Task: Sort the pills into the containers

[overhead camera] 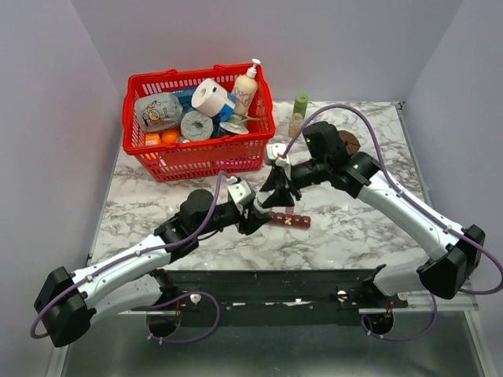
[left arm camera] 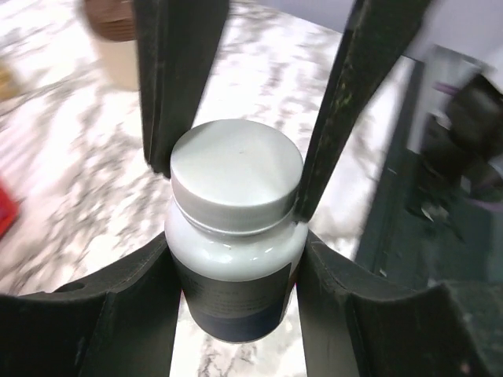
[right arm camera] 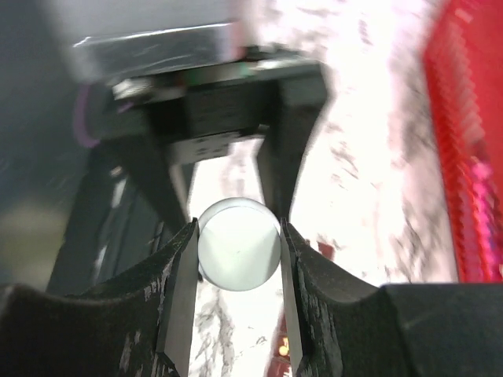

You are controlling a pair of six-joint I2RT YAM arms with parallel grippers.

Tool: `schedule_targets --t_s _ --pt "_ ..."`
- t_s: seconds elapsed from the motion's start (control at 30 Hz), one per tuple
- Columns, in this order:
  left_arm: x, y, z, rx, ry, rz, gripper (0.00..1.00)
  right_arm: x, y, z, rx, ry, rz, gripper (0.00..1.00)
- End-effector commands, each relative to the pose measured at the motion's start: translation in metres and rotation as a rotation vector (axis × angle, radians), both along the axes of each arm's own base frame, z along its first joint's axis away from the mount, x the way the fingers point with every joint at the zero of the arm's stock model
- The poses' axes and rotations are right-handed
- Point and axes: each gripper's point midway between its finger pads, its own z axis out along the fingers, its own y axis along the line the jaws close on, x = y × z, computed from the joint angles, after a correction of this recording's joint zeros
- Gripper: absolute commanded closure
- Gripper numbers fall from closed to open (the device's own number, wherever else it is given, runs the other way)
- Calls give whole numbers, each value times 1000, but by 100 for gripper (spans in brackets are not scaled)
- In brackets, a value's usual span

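Containers (overhead camera: 297, 221): one end hidden (overhead)

Basket (overhead camera: 206, 162) at table's (overhead camera: 354, 228) back left, compartment strip (overhead camera: 295, 221) before it, bottle (overhead camera: 299, 111) right of basket.

No legible text; pill bottle (left arm camera: 236, 196) label (left arm camera: 236, 302), lower centre of left wrist view, dark, unreadable; pack (overhead camera: 157, 112) print in basket (overhead camera: 196, 162), upper left of top view, too small

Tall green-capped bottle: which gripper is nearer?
Right. The right gripper is below-left of the tall green-capped bottle in the top view; the left gripper is farther down-left.
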Motion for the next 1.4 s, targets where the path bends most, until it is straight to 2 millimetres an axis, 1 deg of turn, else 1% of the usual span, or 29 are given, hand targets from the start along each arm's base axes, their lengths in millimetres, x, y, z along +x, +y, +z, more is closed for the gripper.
schedule_targets --t_s 0.0,0.03,0.1,0.2,0.27,0.3,0.33,0.37,0.4,0.43,0.47,0.5,0.53,0.57,0.63,0.67,0.7,0.73,0.77,0.8,0.83,0.87,0.9,0.93,1.0,1.03,1.17,1.3,1.37 --pt "77 39 122 -454 -130 511 100 56 -10 -61 -188 169 -505 70" --pt "80 39 124 -472 -129 530 100 63 -12 -65 -205 187 -562 70" --pt "87 33 124 -483 -119 555 100 68 -9 -64 -204 206 -594 70" --pt "85 22 116 -464 -112 504 100 63 -2 -54 -175 237 -563 66" --pt "80 17 109 -433 -114 464 100 58 1 -36 -138 233 -510 56" --pt "77 15 98 -399 -111 445 100 56 2 -27 -122 225 -482 49" --pt "70 14 95 -383 -112 411 100 53 3 -4 -76 184 -440 42" --pt "65 12 89 -360 -117 377 100 49 1 6 -65 179 -417 37" --pt "63 13 76 -325 -101 361 100 51 -4 17 -40 168 -404 35" --pt "54 12 76 -318 -105 312 100 48 -5 31 -5 159 -374 24" --pt "47 10 72 -300 -108 272 100 45 -9 53 39 130 -350 18" --pt "43 10 61 -262 -102 251 100 45 -14 65 68 107 -330 14" --pt "39 11 62 -254 -108 228 100 42 -16 74 89 65 -292 5" --pt "28 7 59 -234 -110 157 100 36 -21 87 118 23 -266 1" --pt "17 6 55 -195 -121 82 100 29 -24 99 156 -60 -199 0" --pt "3 1 53 -180 -125 -6 100 20 -26 101 167 -82 -152 0" --pt "-4 0 48 -148 -115 -52 100 10 -29 106 183 -118 -97 0" --pt "-11 0 49 -138 -129 -94 100 -5 -29 110 222 -195 32 0" --pt "-19 0 49 -134 -134 -146 100 -23 -35 99 196 -163 105 0" --pt "-37 -2 49 -126 -130 -255 100 -35 -38 94 205 -176 193 0" --pt "-48 -3 50 -122 -132 -319 100 -47 -38 94 286 -351 357 0" --pt "-56 -3 50 -121 -131 -373 100 -67 -48 78 248 -270 404 0" --pt "-72 -3 53 -119 -125 -470 100 -74 -45 72 244 -259 442 0" --pt "-74 -4 52 -109 -112 -494 100 -73 -40 66 235 -254 469 1" --pt "-78 -5 53 -97 -96 -534 100 -88 -41 52 190 -195 534 2" --pt "-80 -7 50 -88 -82 -554 100 -88 -37 46 172 -150 542 4" --pt "-81 -11 50 -83 -60 -595 100 -92 -30 40 171 -115 555 8" --pt "-80 -14 47 -71 -39 -614 100 -93 -28 37 160 -100 546 11" --pt "-78 -15 45 -64 -41 -610 100 -94 -29 36 151 -78 537 16"
